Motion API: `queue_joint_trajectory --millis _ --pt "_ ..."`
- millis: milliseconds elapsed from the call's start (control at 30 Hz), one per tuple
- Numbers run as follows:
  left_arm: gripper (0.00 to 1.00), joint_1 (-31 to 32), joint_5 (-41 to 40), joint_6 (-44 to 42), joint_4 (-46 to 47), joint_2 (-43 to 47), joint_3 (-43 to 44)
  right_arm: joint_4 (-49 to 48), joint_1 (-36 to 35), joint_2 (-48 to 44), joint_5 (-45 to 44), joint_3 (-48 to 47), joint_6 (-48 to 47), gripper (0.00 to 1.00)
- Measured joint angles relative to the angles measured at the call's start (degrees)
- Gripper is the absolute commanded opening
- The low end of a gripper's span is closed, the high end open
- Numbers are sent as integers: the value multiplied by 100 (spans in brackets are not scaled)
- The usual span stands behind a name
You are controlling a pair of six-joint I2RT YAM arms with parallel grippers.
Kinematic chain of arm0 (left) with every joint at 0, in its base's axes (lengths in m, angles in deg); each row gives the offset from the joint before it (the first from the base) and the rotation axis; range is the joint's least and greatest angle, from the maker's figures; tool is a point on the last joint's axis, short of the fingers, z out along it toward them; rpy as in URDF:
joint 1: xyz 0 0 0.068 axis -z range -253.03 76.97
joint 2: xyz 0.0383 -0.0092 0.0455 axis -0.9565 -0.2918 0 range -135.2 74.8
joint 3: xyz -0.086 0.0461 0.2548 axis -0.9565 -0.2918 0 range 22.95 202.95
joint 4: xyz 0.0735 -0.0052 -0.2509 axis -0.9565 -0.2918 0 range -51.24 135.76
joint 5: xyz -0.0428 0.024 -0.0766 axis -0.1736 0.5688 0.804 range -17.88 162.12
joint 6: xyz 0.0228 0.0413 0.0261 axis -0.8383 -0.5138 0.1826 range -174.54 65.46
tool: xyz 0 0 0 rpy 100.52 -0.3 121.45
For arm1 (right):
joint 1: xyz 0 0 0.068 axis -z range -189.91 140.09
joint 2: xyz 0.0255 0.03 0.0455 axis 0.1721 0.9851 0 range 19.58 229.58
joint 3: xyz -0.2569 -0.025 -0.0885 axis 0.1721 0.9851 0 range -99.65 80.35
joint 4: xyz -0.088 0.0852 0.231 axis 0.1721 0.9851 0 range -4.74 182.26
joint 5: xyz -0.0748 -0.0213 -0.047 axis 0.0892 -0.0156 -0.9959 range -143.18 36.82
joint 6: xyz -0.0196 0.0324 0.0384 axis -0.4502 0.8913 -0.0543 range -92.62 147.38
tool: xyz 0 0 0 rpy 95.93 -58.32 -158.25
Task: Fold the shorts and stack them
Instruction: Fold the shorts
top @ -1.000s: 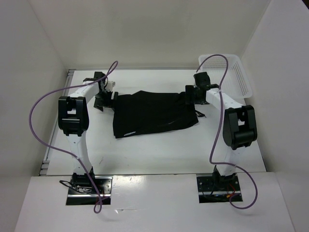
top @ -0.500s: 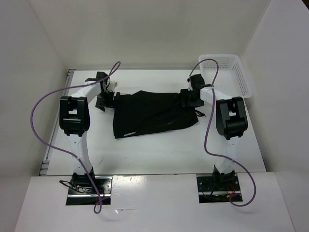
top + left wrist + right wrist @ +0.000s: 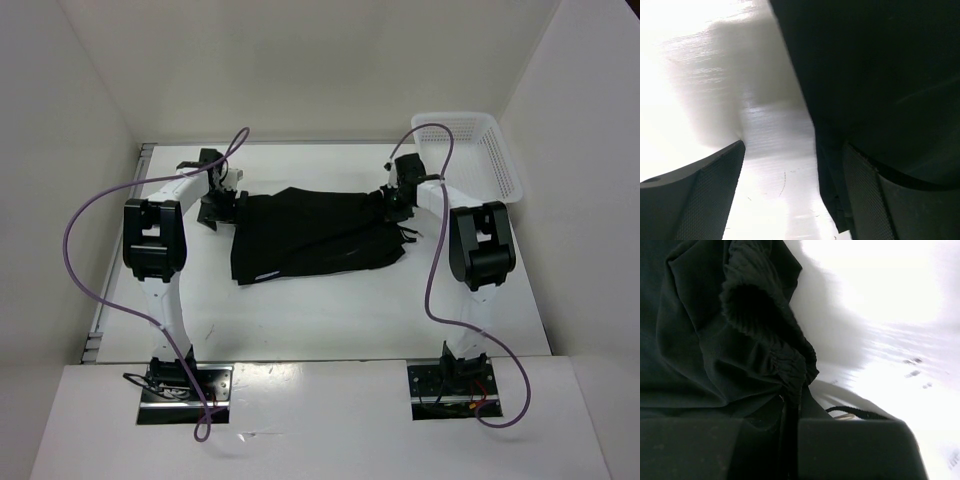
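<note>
Shorts (image 3: 315,235): right pincer (image 3: 790,412) grips them tight.
Left pincer (image 3: 794,150) is wide; close it on the edge between its fingers.

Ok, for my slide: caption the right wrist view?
Right gripper pinching the gathered waistband of the black shorts, white table beyond.

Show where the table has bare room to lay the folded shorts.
Widest free patch: the table between the shorts and the arm bases. A narrower strip lies between the shorts and the back wall. Crowded: both ends of the shorts, at the left gripper and right gripper, and the far right corner, filled by the basket.
</note>
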State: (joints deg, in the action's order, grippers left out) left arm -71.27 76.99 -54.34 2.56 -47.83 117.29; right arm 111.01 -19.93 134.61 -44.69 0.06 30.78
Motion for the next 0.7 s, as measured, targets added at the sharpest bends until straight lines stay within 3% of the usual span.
queue_joint_trajectory --millis 167,500,633,700 --pt "76 22 0 2 -15 -13 24 234 81 -348 -201 2 -59 0" --pt "81 560 708 -2 15 -385 621 1088 107 -1270 -573 -415 -94 0" --pt "71 704 1169 7 17 -459 697 1447 48 -1270 -824 -811 -48 0" --pt "55 739 1311 13 9 -551 811 1613 -50 -1257 -946 -1029 33 0"
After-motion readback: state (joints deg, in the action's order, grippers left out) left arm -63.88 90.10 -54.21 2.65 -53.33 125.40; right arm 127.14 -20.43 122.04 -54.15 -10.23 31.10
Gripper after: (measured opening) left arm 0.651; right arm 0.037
